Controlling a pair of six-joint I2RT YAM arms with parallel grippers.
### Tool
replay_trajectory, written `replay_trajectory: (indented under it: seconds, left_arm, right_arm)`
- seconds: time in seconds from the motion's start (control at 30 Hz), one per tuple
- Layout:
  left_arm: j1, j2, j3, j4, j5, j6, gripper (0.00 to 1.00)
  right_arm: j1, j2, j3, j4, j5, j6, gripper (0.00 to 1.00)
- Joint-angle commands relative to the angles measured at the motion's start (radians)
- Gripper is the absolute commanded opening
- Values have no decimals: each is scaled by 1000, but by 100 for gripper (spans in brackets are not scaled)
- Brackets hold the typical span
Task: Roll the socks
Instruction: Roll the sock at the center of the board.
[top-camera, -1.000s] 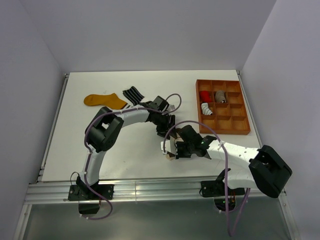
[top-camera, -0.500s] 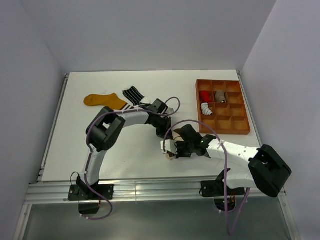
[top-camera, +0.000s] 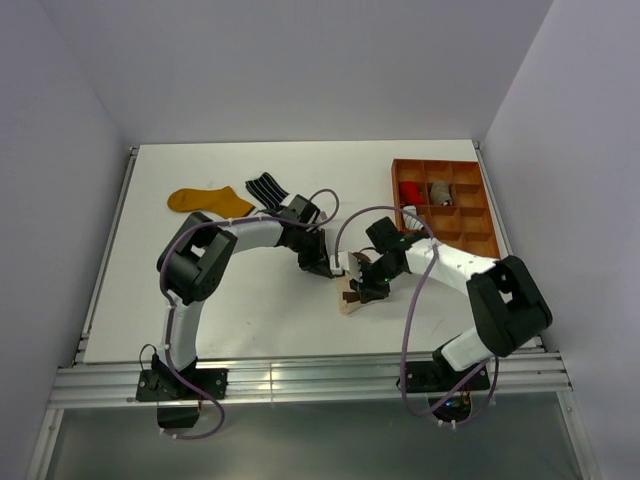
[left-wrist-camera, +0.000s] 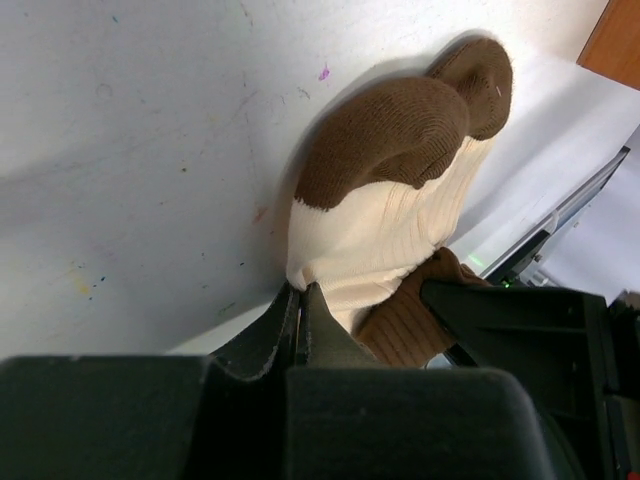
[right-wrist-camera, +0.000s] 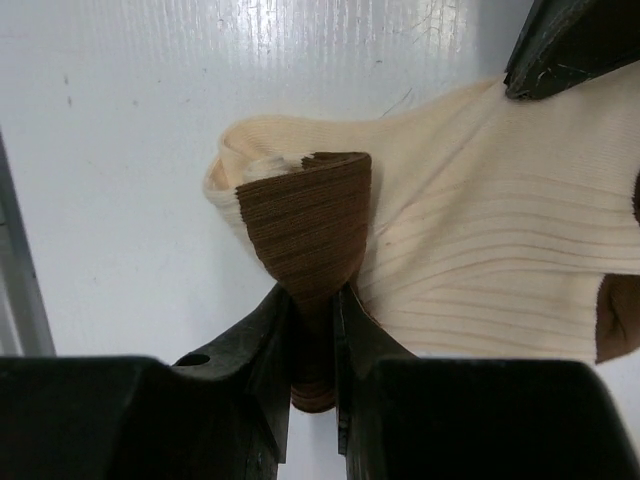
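A cream sock with brown toe and heel (top-camera: 350, 300) lies crumpled on the white table between both arms. My left gripper (top-camera: 333, 270) is shut on the sock's cream edge (left-wrist-camera: 330, 250), jaws pressed together (left-wrist-camera: 302, 292). From the other side, my right gripper (top-camera: 360, 288) is shut on a brown fold of the same sock (right-wrist-camera: 310, 225), the fabric pinched between its fingers (right-wrist-camera: 314, 305). A mustard-yellow sock (top-camera: 208, 202) and a black sock with white stripes (top-camera: 266, 188) lie flat at the back left.
An orange-brown compartment tray (top-camera: 450, 264) stands at the back right, holding a red roll (top-camera: 409, 191), a grey roll (top-camera: 440, 192) and a white striped roll (top-camera: 413, 217). The left gripper's tip (right-wrist-camera: 570, 40) shows in the right wrist view.
The left gripper has closed on the cream sock's edge. The right arm has swung its elbow up toward the tray, and the sock has shifted slightly up and right with it.
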Motion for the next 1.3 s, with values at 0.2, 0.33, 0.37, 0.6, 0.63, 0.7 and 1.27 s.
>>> replay_trajectory:
  seconds: [0.2,0.33,0.37,0.6,0.63,0.7,1.27]
  left_arm:
    - [16,-47,-34,43,-142,17,14]
    - [16,-72,-25,59,-131,40,33]
    - [17,-73,-8,59,-125,47,37]
    - [10,19,84,25,-30,106,51]
    - [8,31,81,37,3,106,52]
    - [-2,54,92,39,39,110,53]
    - [-44,163,227,48,102,146,31]
  right_arm:
    - [-63,30,32,-148,-73,-45,0]
    - [-65,2,6,-113,-49,-41,0]
    - [-63,1,3,-108,-49,-44,0]
    - [-54,-3,1,-99,-32,-42,0]
    - [-50,-1,3,-98,-29,-41,0]
    - [-42,-4,3,-87,-23,-30,0]
    - [-24,50,11,-58,5,-13,0]
